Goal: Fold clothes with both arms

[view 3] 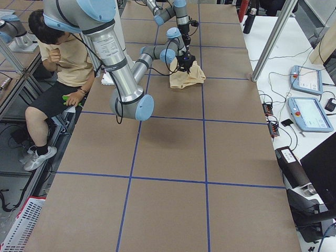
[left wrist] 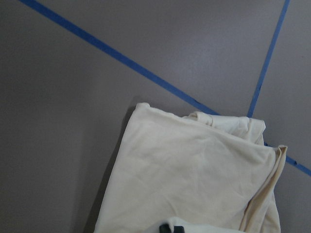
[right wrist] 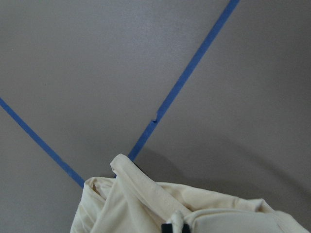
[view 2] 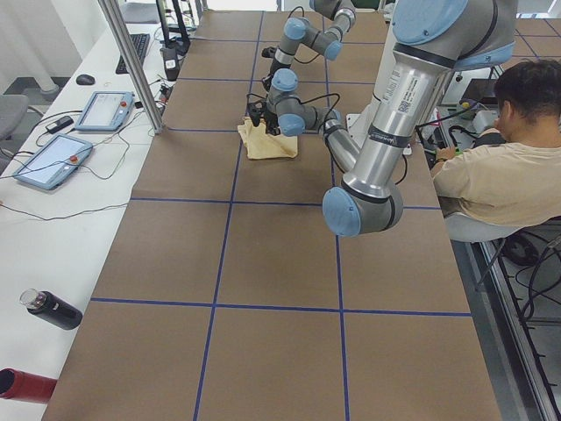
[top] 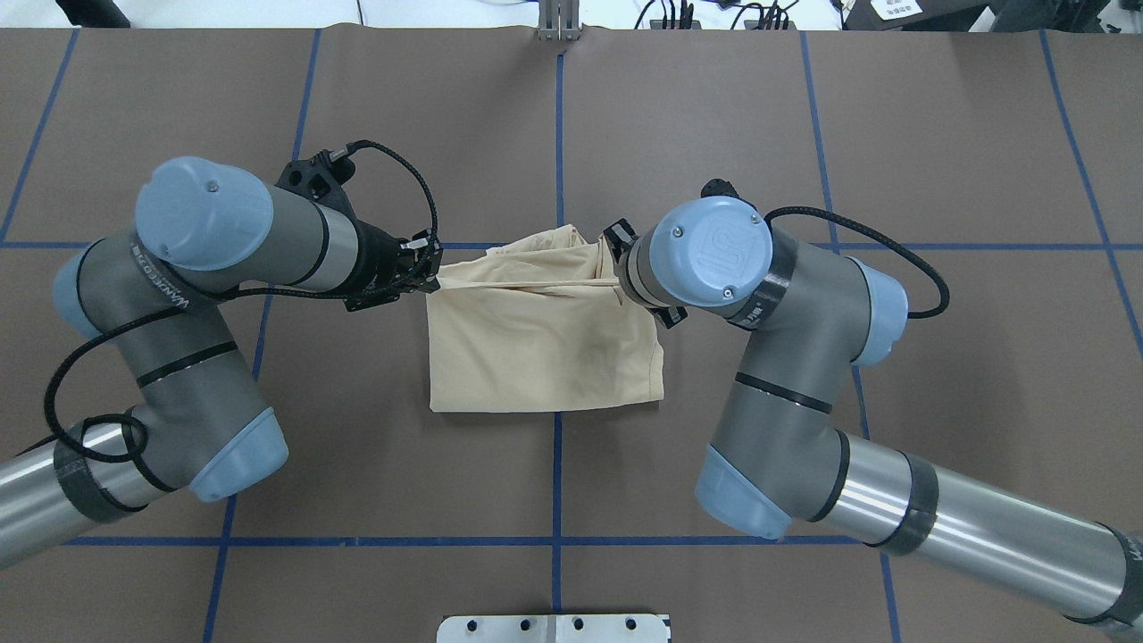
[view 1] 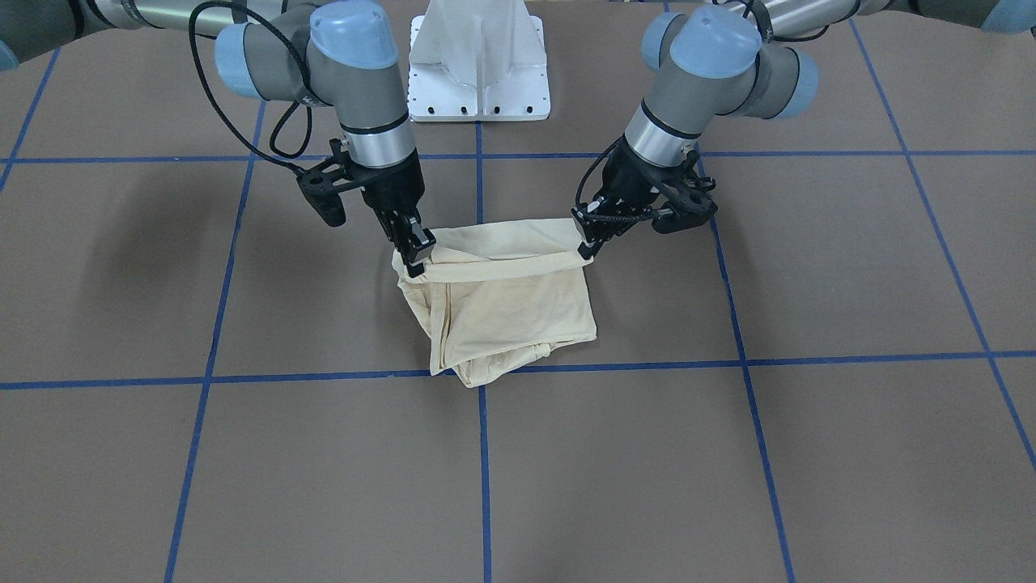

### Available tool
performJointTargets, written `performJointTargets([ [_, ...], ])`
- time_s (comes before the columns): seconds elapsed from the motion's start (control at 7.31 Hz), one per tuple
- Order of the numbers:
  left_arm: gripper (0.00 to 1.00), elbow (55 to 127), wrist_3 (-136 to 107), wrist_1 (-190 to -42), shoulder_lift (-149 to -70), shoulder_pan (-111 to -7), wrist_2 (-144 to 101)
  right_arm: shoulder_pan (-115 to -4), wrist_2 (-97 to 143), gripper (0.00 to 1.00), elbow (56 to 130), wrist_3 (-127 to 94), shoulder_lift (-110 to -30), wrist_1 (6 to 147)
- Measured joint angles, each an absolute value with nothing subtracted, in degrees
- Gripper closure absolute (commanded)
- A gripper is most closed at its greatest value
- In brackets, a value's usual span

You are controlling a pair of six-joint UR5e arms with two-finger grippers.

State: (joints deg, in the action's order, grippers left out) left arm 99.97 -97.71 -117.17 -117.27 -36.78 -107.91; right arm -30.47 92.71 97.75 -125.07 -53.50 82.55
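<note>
The pale cream-yellow T-shirt [view 1: 510, 312] lies folded into a rough square in the middle of the table; it also shows in the overhead view [top: 545, 353]. Its print and neck label are hidden. My left gripper [top: 430, 273] is shut on one corner of the shirt's far edge; in the front-facing view it is on the right [view 1: 584, 243]. My right gripper [top: 616, 254] is shut on the other corner [view 1: 417, 257]. The held edge is raised a little and stretched taut between them. Both wrist views show the fabric [left wrist: 194, 174] [right wrist: 146, 208] hanging below the fingertips.
The brown table is marked with blue tape lines [top: 558, 134]. The white pedestal base [view 1: 479, 73] stands at the robot's side. An operator [view 2: 504, 167] sits beside it. Control tablets [view 2: 53, 162] and a dark bottle [view 2: 48, 309] lie on the white side table.
</note>
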Motion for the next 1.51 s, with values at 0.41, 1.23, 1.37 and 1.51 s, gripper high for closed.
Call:
performJointTargets([
  [0.41, 0.1, 87.1, -95.6, -127.6, -120.8, -39.4, -107.3, -35.9, 97.5, 0.01, 78.0, -117.7, -44.3, 73.9],
  [1.23, 0.0, 76.1, -85.1, -137.6, -123.4, -45.2, -104.1, -47.0, 106.6, 0.0, 62.6, -101.0, -37.4, 68.2],
  [1.37, 0.0, 77.4, -79.4, -137.3, -122.7, -47.6, -106.6, -50.0, 110.4, 0.0, 64.5, -95.5, -40.0, 68.5],
  [1.51, 0.0, 79.4, -73.0, -136.7, -121.0, -51.2, -110.7, -53.9, 114.8, 0.0, 66.3, -89.2, -42.8, 68.7],
])
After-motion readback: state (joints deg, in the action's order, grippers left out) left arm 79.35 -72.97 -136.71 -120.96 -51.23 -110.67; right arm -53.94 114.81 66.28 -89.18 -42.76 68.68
